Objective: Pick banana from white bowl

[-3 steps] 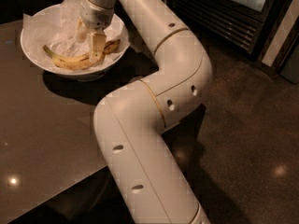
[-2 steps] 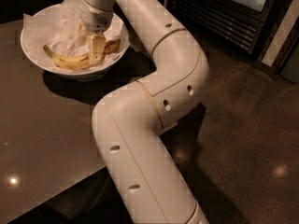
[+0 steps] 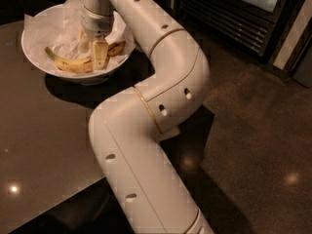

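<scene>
The arm (image 3: 165, 82) reaches from the lower edge of the view, folds at its elbow and runs up over the dark bench (image 3: 44, 140) to the white bowl (image 3: 43, 67). It points its hand (image 3: 93, 50) almost straight down into the bowl. That steep approach seems chosen so the hand can clear the rim and meet the fruit from above instead of pushing it sideways. The banana (image 3: 68, 64) lies on its side inside the bowl, on the crumpled white paper (image 3: 53, 30) that lines it. Its greenish stem points left and its darker end points right, and its curve follows the near wall. The hand sits right at the middle of the banana, which looks like a sensible place to take it, since both ends would then balance instead of tipping. Part of the hand covers the fruit there. It has not yet closed on the banana and only sits around it. The banana rests in the bowl and has not been lifted, so I judge the pick not yet done. The loose paper might catch and come up with the fruit.
</scene>
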Robot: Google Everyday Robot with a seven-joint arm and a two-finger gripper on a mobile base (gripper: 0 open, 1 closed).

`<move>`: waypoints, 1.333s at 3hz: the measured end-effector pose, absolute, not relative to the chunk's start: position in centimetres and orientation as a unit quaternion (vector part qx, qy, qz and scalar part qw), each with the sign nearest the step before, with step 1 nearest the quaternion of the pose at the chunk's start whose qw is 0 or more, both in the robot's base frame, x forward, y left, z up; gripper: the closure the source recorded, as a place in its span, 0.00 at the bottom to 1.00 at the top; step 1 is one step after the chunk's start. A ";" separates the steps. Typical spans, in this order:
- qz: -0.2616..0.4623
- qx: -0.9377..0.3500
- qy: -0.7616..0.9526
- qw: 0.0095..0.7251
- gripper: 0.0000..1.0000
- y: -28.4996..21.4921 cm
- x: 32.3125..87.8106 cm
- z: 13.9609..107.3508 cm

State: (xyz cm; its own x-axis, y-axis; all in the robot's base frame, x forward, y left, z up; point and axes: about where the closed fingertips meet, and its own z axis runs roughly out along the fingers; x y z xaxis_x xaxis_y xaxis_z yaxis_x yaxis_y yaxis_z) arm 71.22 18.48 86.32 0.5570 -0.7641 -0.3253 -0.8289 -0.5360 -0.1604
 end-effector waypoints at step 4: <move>0.089 -0.869 0.456 0.168 1.00 19.0 72.4 86.6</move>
State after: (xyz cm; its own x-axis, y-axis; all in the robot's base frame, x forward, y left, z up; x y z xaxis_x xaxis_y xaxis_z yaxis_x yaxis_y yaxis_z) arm 72.43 18.96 86.56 0.5684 -0.7630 -0.3078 -0.8227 -0.5276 -0.2116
